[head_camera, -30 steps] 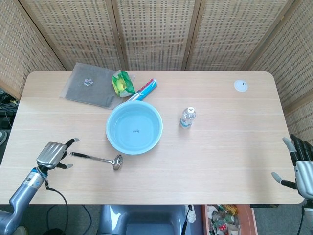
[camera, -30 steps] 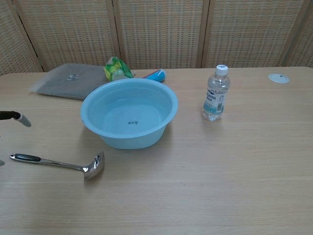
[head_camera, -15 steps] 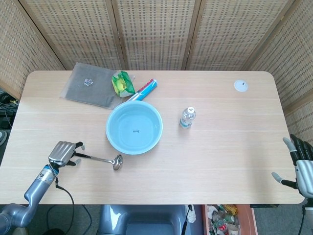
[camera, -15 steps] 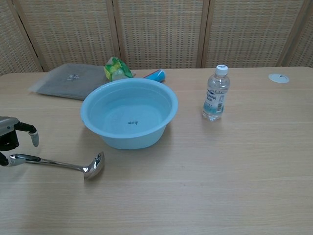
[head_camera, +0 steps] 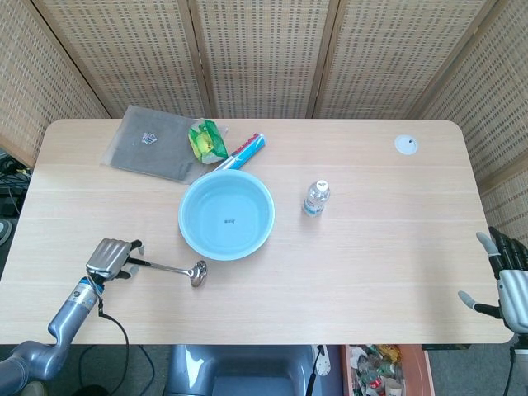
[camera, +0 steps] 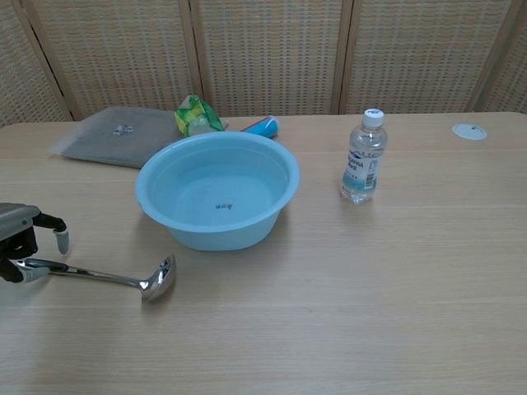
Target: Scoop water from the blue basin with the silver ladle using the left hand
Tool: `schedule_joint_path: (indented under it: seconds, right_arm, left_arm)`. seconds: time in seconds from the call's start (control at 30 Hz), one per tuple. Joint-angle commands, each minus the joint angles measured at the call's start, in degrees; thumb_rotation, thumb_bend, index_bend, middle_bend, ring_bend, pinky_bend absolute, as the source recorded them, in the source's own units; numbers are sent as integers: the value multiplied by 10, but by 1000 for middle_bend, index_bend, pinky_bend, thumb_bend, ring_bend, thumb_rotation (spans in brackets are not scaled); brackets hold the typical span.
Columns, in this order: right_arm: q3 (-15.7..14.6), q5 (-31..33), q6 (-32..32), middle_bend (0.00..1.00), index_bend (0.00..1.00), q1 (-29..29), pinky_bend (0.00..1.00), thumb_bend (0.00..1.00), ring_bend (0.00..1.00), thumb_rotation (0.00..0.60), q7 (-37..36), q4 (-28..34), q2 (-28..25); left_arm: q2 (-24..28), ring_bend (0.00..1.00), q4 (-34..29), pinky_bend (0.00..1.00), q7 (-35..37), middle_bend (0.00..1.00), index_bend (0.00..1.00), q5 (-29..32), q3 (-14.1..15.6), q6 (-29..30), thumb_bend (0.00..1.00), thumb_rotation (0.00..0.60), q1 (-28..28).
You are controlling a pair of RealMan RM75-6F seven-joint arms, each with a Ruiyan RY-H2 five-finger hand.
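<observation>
The silver ladle [head_camera: 169, 268] lies flat on the table in front of the blue basin [head_camera: 183, 216], its bowl [camera: 158, 278] pointing right. The basin's wall [camera: 214, 234] is light blue and water fills its bottom. My left hand [head_camera: 111, 257] sits over the ladle's handle end, with fingers spread above and beside it. In the chest view the left hand [camera: 20, 239] covers the handle's tip, one finger raised off it. I cannot see a closed grip. My right hand [head_camera: 507, 280] hangs open past the table's right edge.
A water bottle [head_camera: 315, 198] stands upright right of the basin. Behind the basin lie a grey mat [head_camera: 153, 142], a green packet [head_camera: 206, 140] and a blue-and-red tube [head_camera: 247, 148]. A small white disc [head_camera: 405, 144] sits at the far right.
My left hand has moved right along the table's front and come down over the ladle's handle end. The ladle, the basin and the right hand have not moved.
</observation>
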State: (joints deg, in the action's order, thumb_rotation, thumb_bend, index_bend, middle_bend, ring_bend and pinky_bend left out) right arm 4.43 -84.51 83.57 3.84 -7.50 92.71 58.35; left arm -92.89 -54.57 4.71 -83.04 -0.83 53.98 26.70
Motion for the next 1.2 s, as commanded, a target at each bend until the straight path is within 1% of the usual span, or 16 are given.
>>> schedule_joint_path:
  seconds: [0.03,0.37,1.0,1.2]
  right_arm:
    - [0,1,-1,0,0,0,0,0,0,600,-2,0,-1]
    - [-1,2,-7,0,0,2,0,0,0,600,-10,1,-4]
    - [-1,2,-8,0,0,2,0,0,0,600,-22,-1,-8]
    - [-1,2,-9,0,0,2,0,0,0,600,-25,-1,-9]
  left_arm:
    - [-7,1000,5,1000,3,1000,443,-2,2,5,361,600,-1]
    - [-26,1000,17,1000,-3,1000,449,-2,5,23,361,600,-8]
    - [-37,1000,24,1000,-13,1000,462,10,5,6,361,600,-2]
    - [-38,1000,24,1000,-14,1000,630,15,3,1,361,600,-1]
